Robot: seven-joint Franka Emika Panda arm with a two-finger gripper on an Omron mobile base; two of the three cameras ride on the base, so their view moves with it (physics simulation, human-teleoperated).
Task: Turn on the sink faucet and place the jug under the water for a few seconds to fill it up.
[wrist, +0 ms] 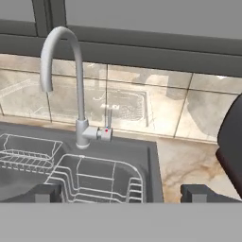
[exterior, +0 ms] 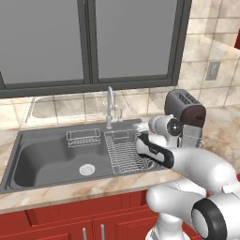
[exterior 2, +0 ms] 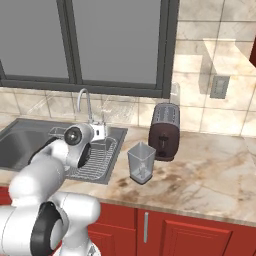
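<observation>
the released gripper (wrist: 121, 194) is facing the faucet (wrist: 79, 94) at centre frame, risking sliding off its small lever (wrist: 108, 126).

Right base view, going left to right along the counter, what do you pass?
sink → sink faucet → jug → toaster

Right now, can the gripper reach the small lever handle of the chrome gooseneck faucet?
Probably yes. The gripper, its jaws wide open, faces the small lever handle at the base of the chrome gooseneck faucet, and nothing stands between them; the wire dish rack lies lower.
</observation>
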